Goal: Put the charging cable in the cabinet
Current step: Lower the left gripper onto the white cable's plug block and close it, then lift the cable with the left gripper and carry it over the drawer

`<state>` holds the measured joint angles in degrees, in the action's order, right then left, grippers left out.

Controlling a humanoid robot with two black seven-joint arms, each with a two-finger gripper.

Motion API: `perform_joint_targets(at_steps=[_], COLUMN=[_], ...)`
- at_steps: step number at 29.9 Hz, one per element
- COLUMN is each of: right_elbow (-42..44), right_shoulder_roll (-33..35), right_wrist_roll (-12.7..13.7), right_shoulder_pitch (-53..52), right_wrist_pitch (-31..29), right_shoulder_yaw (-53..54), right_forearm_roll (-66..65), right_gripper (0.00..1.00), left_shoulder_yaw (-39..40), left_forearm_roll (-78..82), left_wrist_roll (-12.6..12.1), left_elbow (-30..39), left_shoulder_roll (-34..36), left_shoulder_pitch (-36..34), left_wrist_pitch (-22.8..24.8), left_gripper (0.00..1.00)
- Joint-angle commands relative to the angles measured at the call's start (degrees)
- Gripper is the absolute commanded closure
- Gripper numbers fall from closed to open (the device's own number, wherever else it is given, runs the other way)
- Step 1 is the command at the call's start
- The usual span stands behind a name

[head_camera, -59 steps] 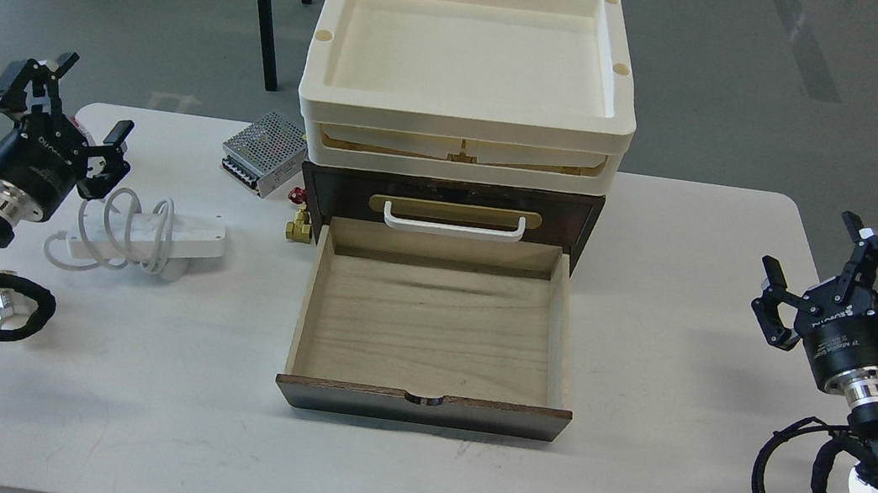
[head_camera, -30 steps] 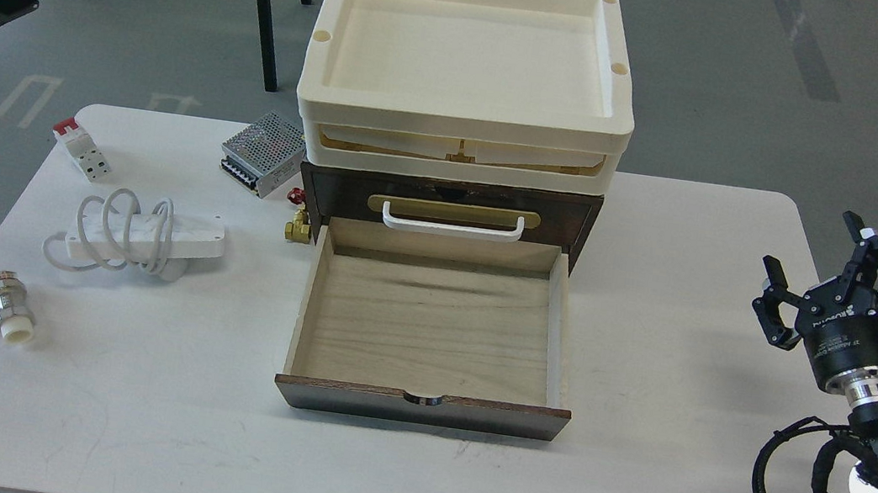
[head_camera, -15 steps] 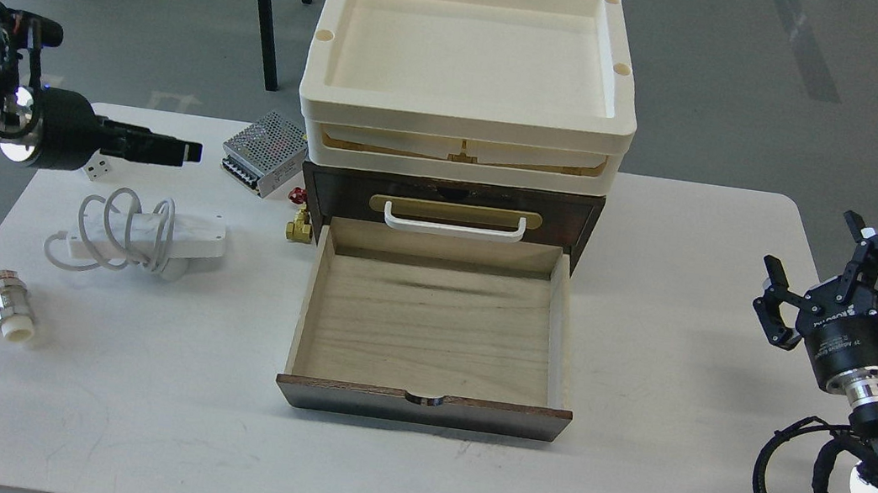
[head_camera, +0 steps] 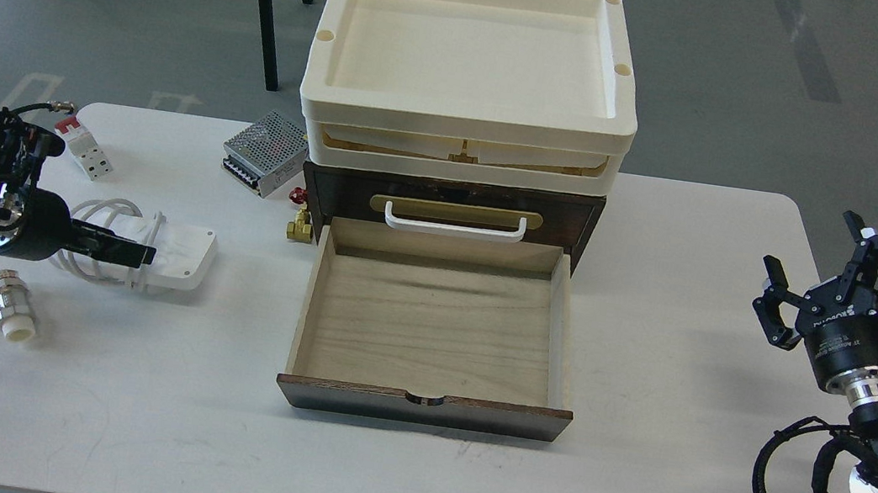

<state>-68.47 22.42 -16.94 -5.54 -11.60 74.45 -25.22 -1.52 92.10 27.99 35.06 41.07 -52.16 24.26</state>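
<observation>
The charging cable (head_camera: 179, 259), a flat white block with its white cord looped around it, lies at the table's left side and looks tilted up. My left gripper (head_camera: 137, 253) reaches in from the left, fingers pointing right, open over the cord and block. The cabinet (head_camera: 452, 197) is a dark brown box at the table's middle back with cream trays (head_camera: 465, 114) on top. Its pale wood drawer (head_camera: 432, 330) is pulled out and holds nothing. My right gripper (head_camera: 815, 258) is open and empty at the table's right edge, far from the cable.
A silver perforated metal box (head_camera: 265, 151) stands left of the cabinet, with a small brass valve (head_camera: 298, 224) next to the drawer's corner. A white-and-red block (head_camera: 83, 146) lies at the far left back. A metal pipe fitting (head_camera: 6, 313) lies at the left front.
</observation>
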Motion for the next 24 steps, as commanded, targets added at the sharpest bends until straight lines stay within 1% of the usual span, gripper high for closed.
perform_joint_targets(at_steps=[1,3,4,8,11,12,13,14,17,20,24], right_elbow=[0.0,0.0,0.0,0.0,0.0,0.0,0.0,0.0,0.0,0.0,0.0], right_shoulder_roll=[-0.01,-0.01,0.17,-0.01,-0.01,-0.01,-0.01,-0.01,-0.01,-0.01,-0.01], right_wrist_roll=[-0.03,-0.03,-0.03,-0.03,-0.03,-0.03,-0.03,-0.11,-0.03,-0.03,-0.03], right_shoulder_pitch=[0.0,0.0,0.0,0.0,0.0,0.0,0.0,0.0,0.0,0.0,0.0], right_wrist_pitch=[0.0,0.0,0.0,0.0,0.0,0.0,0.0,0.0,0.0,0.0,0.0], right_shoulder_yaw=[-0.01,-0.01,-0.01,0.08,0.08,0.08,0.08,0.08,0.08,0.08,0.08], right_forearm_roll=[0.0,0.0,0.0,0.0,0.0,0.0,0.0,0.0,0.0,0.0,0.0], right_gripper=[0.01,0.01,0.01,0.01,0.01,0.01,0.01,0.01,0.01,0.01,0.01], left_shoulder_yaw=[-0.15,-0.41,-0.5,-0.68,-0.85,-0.94,-0.94,-1.03,-0.94,-0.85,-0.59], left_forearm_roll=[-1.92,-2.27,-2.27,-1.75,-1.04,-1.04,-1.04,-1.04,-1.21,-1.57,-1.66], left_wrist_roll=[0.01,0.01,0.01,0.01,0.01,0.01,0.01,0.01,0.01,0.01,0.01], left_elbow=[-3.67,-5.08,-5.61,-6.84,-7.55,-7.81,-7.9,-7.99,-7.9,-7.9,-7.81], left_shoulder_roll=[-2.57,-3.71,-4.15,-5.3,-5.39,-5.39,-5.39,-5.3,-5.21,-5.13,-4.42], left_shoulder_pitch=[0.13,0.66,1.18,3.03,4.17,4.35,4.35,4.44,4.18,3.91,3.74], left_wrist_pitch=[-1.84,-2.89,-3.16,-5.53,-7.99,-8.87,-9.49,-9.93,-11.16,-12.91,-15.37], left_gripper=[0.03,0.08,0.12,0.36,0.68,0.76,0.81,0.88,0.95,0.99,1.0])
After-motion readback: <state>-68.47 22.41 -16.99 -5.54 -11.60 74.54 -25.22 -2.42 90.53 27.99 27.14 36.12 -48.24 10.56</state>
